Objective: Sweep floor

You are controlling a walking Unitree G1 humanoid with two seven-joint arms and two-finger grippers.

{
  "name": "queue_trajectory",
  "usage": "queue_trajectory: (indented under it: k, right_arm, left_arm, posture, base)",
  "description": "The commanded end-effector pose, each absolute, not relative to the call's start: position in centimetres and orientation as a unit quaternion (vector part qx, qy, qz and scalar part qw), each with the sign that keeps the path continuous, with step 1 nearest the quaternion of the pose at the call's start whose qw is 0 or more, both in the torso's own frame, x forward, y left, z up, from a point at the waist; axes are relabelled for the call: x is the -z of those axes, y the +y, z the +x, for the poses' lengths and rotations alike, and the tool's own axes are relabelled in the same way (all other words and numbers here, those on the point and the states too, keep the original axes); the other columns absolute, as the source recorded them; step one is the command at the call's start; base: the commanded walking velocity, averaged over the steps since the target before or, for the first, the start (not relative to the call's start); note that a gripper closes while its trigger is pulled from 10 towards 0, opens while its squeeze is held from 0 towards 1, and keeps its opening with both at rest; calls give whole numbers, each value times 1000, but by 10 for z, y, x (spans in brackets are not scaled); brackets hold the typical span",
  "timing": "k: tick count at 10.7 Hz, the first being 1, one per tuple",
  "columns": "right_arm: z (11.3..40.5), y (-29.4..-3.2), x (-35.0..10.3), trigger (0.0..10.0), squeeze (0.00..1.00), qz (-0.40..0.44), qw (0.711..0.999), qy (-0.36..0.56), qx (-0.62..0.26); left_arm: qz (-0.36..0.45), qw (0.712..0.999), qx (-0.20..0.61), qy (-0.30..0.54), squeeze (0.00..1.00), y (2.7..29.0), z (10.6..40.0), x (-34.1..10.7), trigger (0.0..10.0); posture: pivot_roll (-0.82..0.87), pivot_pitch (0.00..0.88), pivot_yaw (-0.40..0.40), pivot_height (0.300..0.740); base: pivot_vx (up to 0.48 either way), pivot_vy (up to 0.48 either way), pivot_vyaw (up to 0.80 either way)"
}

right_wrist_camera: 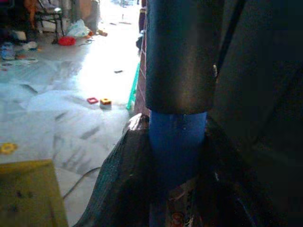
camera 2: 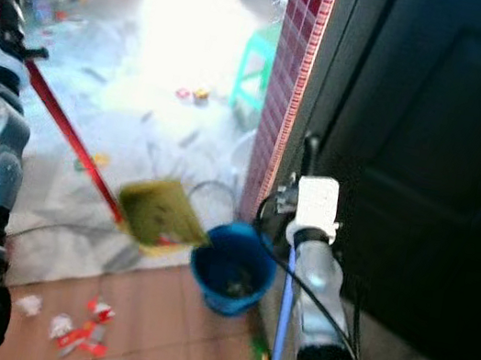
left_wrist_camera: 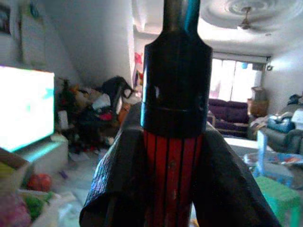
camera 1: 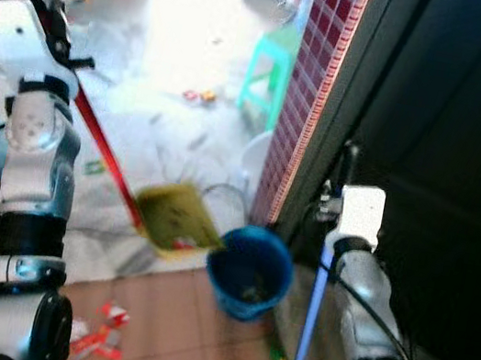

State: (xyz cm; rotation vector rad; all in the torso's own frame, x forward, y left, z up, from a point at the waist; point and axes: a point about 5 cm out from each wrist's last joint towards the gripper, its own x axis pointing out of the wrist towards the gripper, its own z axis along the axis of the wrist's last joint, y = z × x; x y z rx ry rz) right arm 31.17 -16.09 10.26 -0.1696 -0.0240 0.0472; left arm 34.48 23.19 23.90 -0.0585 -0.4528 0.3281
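Observation:
My left gripper [left_wrist_camera: 173,189] is shut on the red handle [camera 1: 102,144] of a dustpan. The handle slants down to the yellow pan [camera 1: 176,216], which is held tilted above the pale floor. Beside the pan's right corner stands a blue bucket [camera 1: 249,273] with some debris inside. My right gripper [right_wrist_camera: 177,161] is shut on the blue broom handle [camera 1: 314,314], which hangs close to the dark door; the broom's head is only partly in frame. Red and white litter [camera 1: 99,334] lies on the orange tiles near my left arm.
A red-tiled pillar [camera 1: 310,90] and a dark door [camera 1: 450,180] close off the right side. A green stool [camera 1: 270,66] and a white basin [camera 1: 254,156] stand by the pillar. Small toys [camera 1: 199,95] and a cable [camera 1: 220,191] lie on the floor. Clutter fills the far left.

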Motion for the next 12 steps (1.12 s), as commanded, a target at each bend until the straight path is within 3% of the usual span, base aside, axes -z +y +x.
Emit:
queue_trajectory:
  k: [1,6,10,12]
  right_arm:
    - [314,-166,-112,10000,0,-94,995,-33,-19]
    - [318,-163,-112,10000,0,-96,995,-34,-25]
    - [317,-162,-112,10000,0,-96,994,-36,-26]
    - [317,-162,-112,10000,0,-95,994,-37,-24]
  left_arm:
    - [-29,950,-145,-274,0,225,343,-261,10000]
    - [-50,957,-100,-269,0,197,343,-252,10000]
    - [-34,972,48,-229,0,127,332,-207,10000]
    - [-2,960,141,-241,0,103,324,-205,10000]
  posture:
    - [-114,0,51,740]
    - [-108,0,48,740]
    - [-111,0,56,740]
    - [-110,0,58,740]
  base:
    - [0,0,0]
    - [0,0,0]
    - [0,0,0]
    - [0,0,0]
